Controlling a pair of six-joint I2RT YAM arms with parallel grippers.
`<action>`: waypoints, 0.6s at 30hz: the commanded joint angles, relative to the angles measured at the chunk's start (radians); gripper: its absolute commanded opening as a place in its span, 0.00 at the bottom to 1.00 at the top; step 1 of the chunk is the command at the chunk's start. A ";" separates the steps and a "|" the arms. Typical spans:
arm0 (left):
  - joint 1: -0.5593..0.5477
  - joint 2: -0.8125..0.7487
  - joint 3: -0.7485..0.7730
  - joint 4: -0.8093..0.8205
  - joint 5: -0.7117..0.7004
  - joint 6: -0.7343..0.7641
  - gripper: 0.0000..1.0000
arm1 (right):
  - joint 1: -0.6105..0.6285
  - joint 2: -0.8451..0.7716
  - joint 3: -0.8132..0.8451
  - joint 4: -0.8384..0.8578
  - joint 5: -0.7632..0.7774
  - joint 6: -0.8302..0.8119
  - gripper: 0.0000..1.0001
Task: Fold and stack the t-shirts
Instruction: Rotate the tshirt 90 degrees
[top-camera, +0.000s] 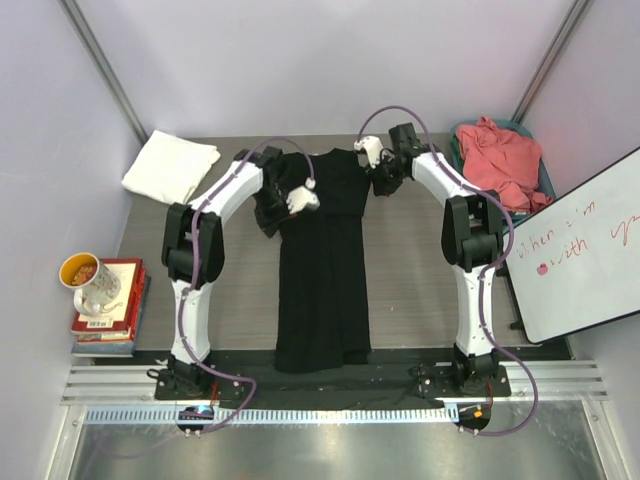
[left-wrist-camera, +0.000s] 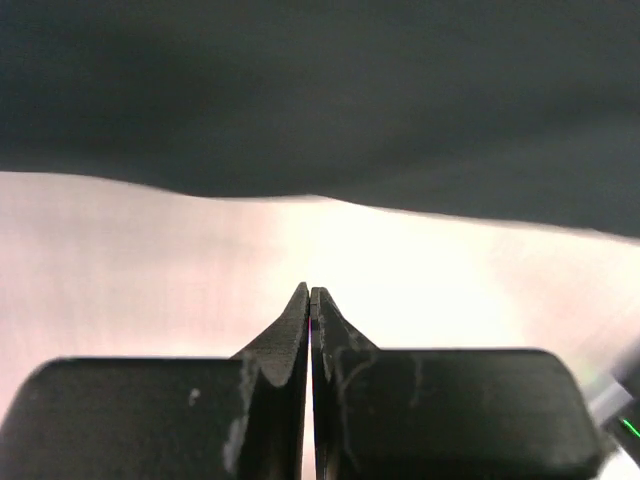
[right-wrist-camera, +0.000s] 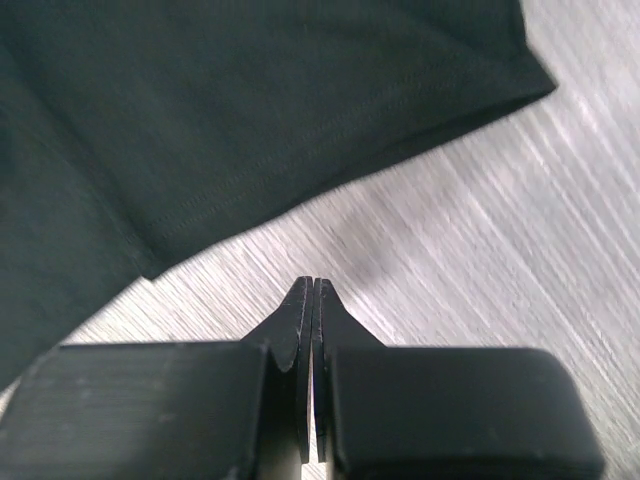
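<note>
With the soft black cloth t-shirt (top-camera: 322, 270) lying as a narrow strip down the grey tabletop (top-camera: 420, 285), and our left claw (left-wrist-camera: 310, 292) and right claw (right-wrist-camera: 312, 283) both pinched shut, empty, near its sleeves, we judge the end-to-end fold comes next: open, grip, carry.

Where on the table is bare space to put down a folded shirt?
Bare table lies between the black t-shirt and the right arm, and between it and the left arm. The far edge is crowded: left gripper, right gripper, white t-shirt.
</note>
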 joint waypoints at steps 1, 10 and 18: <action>0.053 0.129 0.204 0.086 0.006 -0.041 0.00 | 0.019 0.017 0.076 0.050 -0.069 0.074 0.01; 0.056 0.266 0.402 0.097 0.123 0.010 0.00 | 0.048 0.121 0.177 0.085 -0.171 0.135 0.01; 0.055 0.338 0.462 0.160 0.086 -0.022 0.00 | 0.069 0.224 0.266 0.113 -0.133 0.124 0.01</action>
